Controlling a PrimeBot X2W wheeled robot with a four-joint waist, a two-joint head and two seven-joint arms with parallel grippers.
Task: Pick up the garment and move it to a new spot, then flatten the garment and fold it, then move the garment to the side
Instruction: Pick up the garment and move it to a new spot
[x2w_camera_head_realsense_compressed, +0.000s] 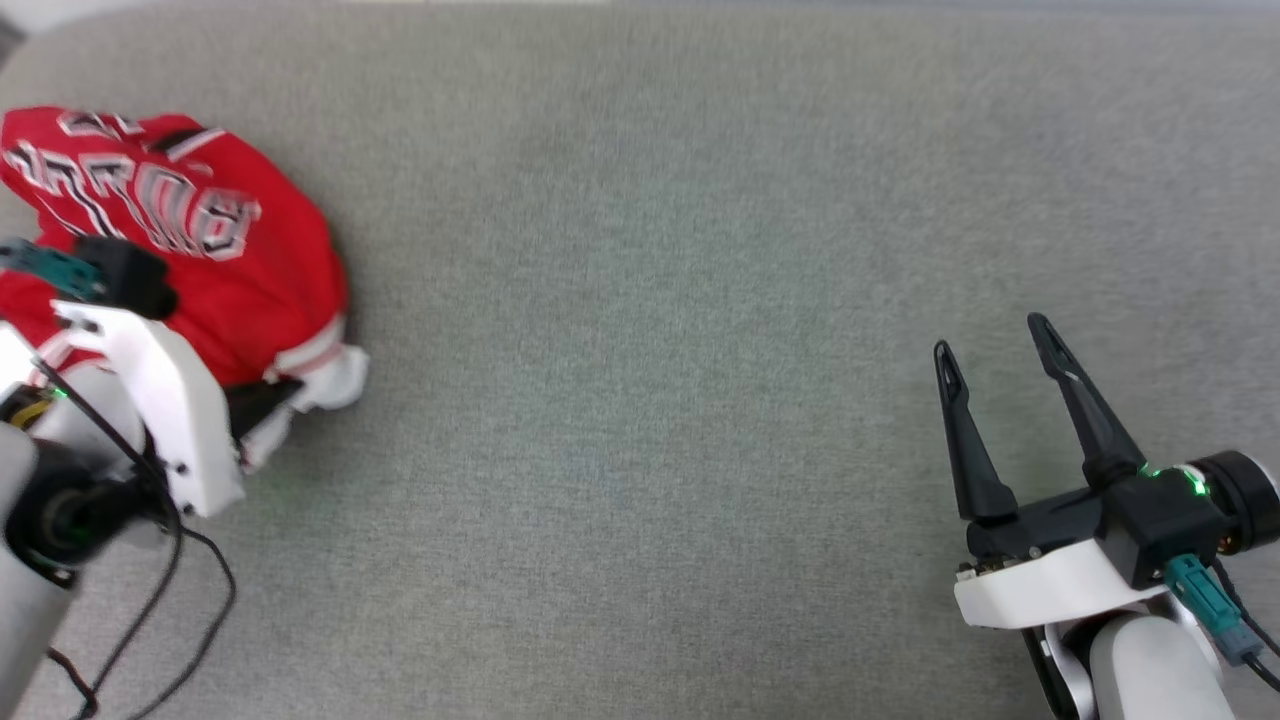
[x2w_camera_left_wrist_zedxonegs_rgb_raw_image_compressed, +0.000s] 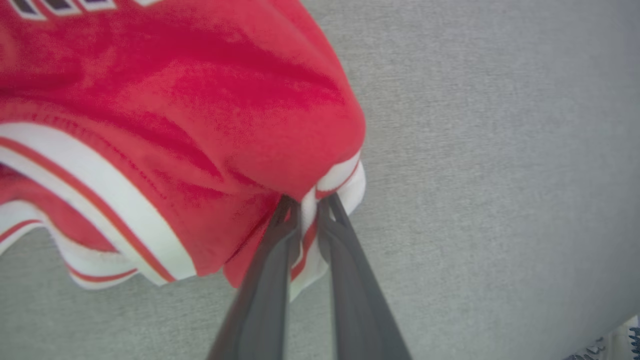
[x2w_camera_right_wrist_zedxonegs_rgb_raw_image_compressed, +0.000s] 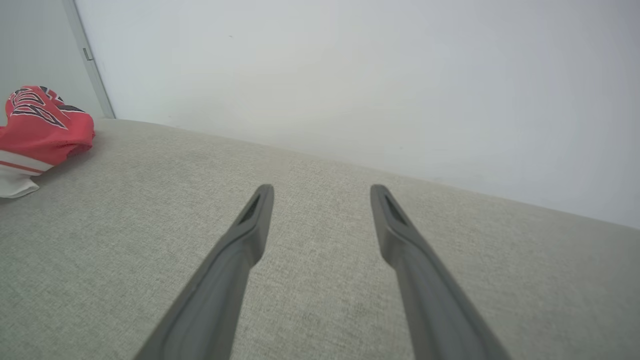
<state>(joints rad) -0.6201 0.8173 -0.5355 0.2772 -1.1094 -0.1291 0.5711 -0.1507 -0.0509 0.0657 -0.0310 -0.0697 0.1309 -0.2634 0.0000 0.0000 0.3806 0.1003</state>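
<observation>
The garment (x2w_camera_head_realsense_compressed: 215, 240), a red jersey T-shirt with white striped trim and black lettering, lies bunched at the far left of the grey cushion surface (x2w_camera_head_realsense_compressed: 640, 300). In the left wrist view my left gripper (x2w_camera_left_wrist_zedxonegs_rgb_raw_image_compressed: 310, 205) is shut on a white-and-red trimmed edge of the garment (x2w_camera_left_wrist_zedxonegs_rgb_raw_image_compressed: 200, 125), the cloth pinched between the two dark fingers. In the head view that gripper's fingers (x2w_camera_head_realsense_compressed: 265, 398) reach under the white sleeve. My right gripper (x2w_camera_head_realsense_compressed: 990, 335) stands open at the lower right, far from the shirt; the right wrist view shows the garment (x2w_camera_right_wrist_zedxonegs_rgb_raw_image_compressed: 42, 127) at its left edge.
Grey upholstered surface (x2w_camera_right_wrist_zedxonegs_rgb_raw_image_compressed: 320, 260) stretches wide between the two arms. A pale wall (x2w_camera_right_wrist_zedxonegs_rgb_raw_image_compressed: 350, 75) rises behind its far edge. Black cables (x2w_camera_head_realsense_compressed: 190, 600) hang from my left arm at the lower left.
</observation>
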